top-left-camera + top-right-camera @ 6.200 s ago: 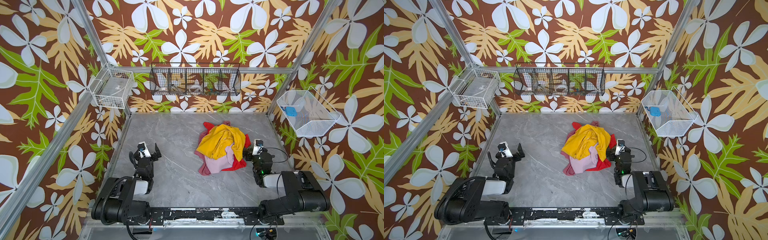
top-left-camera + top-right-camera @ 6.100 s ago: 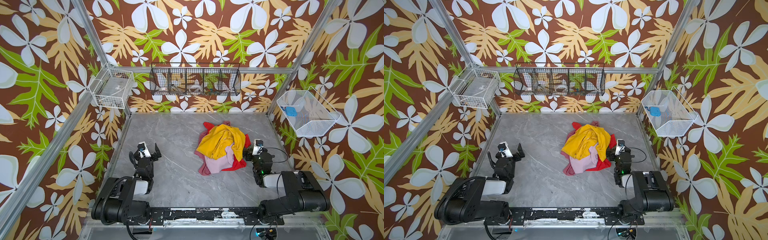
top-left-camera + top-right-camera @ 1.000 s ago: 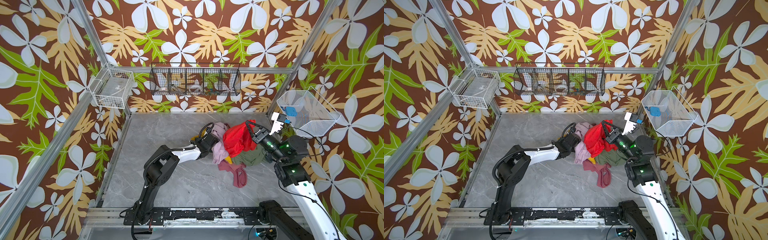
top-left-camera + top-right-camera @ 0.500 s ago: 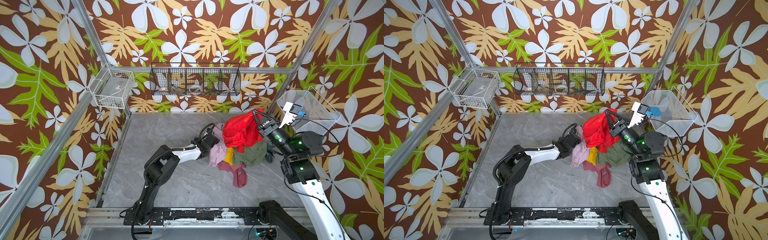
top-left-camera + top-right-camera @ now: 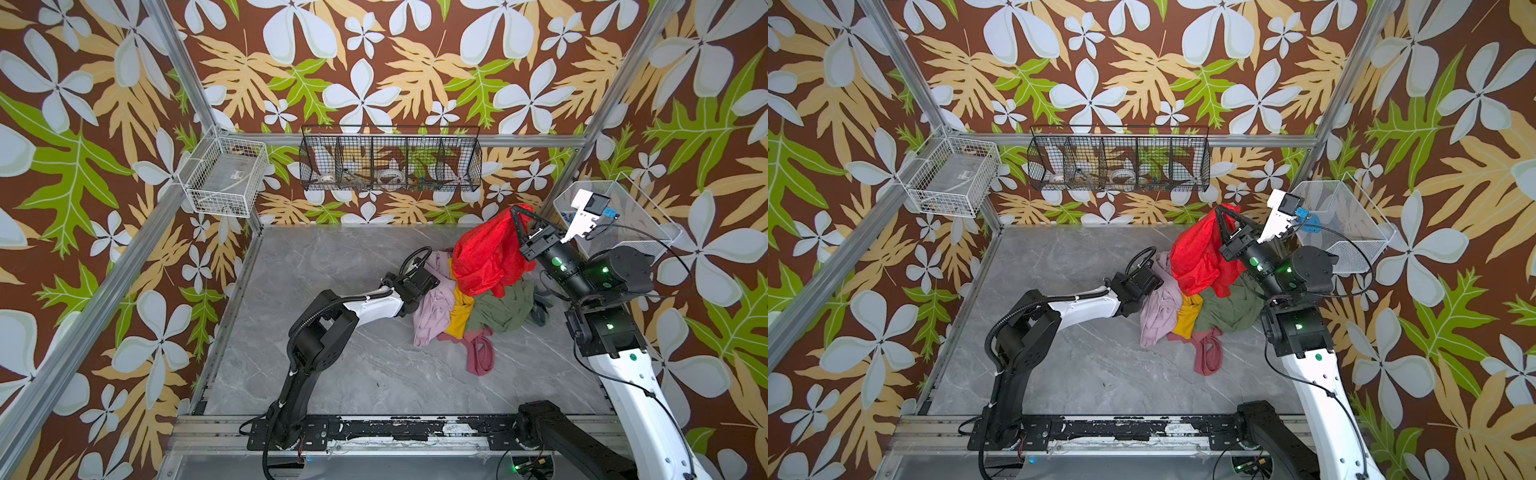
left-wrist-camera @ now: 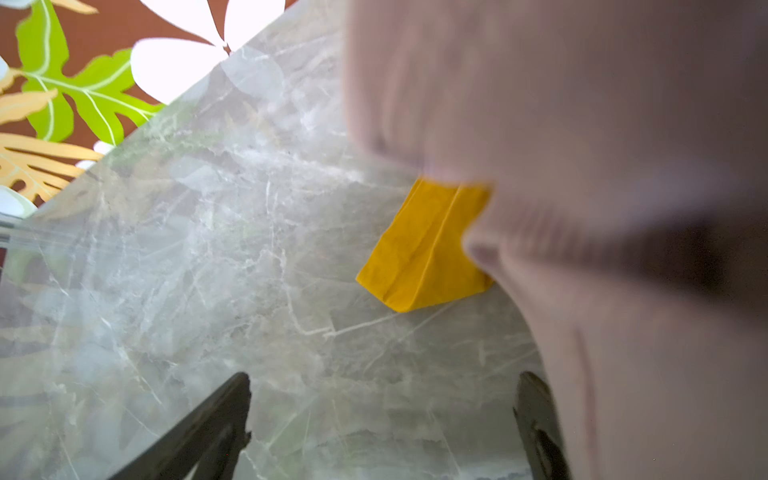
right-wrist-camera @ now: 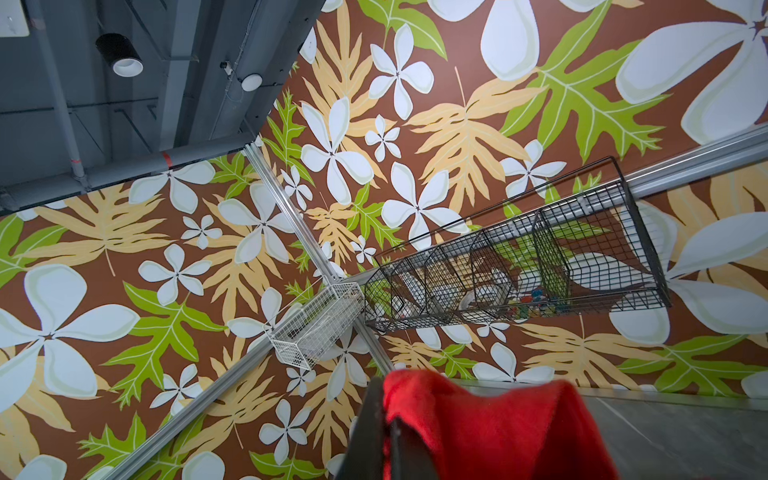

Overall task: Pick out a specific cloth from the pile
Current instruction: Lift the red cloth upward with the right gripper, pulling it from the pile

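Look, the right gripper (image 5: 518,212) is clamped on the red cloth (image 5: 484,259), holding it high over the pile (image 5: 498,309) on the tabletop (image 5: 332,270) to peel it off the others, while the left gripper (image 6: 374,419), jaws wide and empty, rests against the lilac garment (image 5: 432,309), seemingly steadying things.

the red cloth (image 5: 486,257) hangs bunched above the pile (image 5: 465,311), its lower folds touching it

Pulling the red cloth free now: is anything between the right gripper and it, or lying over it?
Nothing visible. The right gripper is shut on the cloth at its top, and no garment lies over it. Its lower edge overlaps the pile in both top views; whether it hangs clear is unclear.
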`<state>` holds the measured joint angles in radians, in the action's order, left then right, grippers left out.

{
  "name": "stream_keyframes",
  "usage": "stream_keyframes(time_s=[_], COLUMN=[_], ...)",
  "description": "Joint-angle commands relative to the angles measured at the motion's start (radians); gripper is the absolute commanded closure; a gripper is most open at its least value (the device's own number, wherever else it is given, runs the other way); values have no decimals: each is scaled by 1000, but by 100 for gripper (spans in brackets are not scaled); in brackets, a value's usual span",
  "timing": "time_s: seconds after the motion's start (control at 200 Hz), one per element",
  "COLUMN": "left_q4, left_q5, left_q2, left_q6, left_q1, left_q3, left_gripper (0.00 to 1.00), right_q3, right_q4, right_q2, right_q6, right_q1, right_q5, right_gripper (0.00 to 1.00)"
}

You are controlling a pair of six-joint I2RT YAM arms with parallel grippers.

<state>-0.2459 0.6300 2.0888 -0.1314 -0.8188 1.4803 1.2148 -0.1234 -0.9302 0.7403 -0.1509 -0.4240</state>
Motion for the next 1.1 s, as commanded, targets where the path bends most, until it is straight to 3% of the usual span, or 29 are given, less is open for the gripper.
stream_keyframes(time_s=[0.0, 0.615, 0.736, 0.871, 1.096], left_q4=[3, -102, -136, -177, -276], left_q5=[22, 10, 0, -21, 36], left_q2=[7, 66, 62, 46, -9], left_q6=[22, 38, 29, -3, -62], left_q1=[-2, -2, -2, -2, -2], left_q3=[20, 92, 92, 79, 10], left_gripper=[0, 0, 0, 0, 0], right_q3=[49, 252, 172, -44, -258], right_q4=[-88, -17, -21, -54, -101], right_q2=[-1, -73, -55, -4, 40], right_q6=[-27, -91, -77, -16, 17], right_q1=[1, -1, 0, 1, 0], right_q5=[3, 13, 34, 73, 114], right_gripper=[100, 100, 100, 100, 100])
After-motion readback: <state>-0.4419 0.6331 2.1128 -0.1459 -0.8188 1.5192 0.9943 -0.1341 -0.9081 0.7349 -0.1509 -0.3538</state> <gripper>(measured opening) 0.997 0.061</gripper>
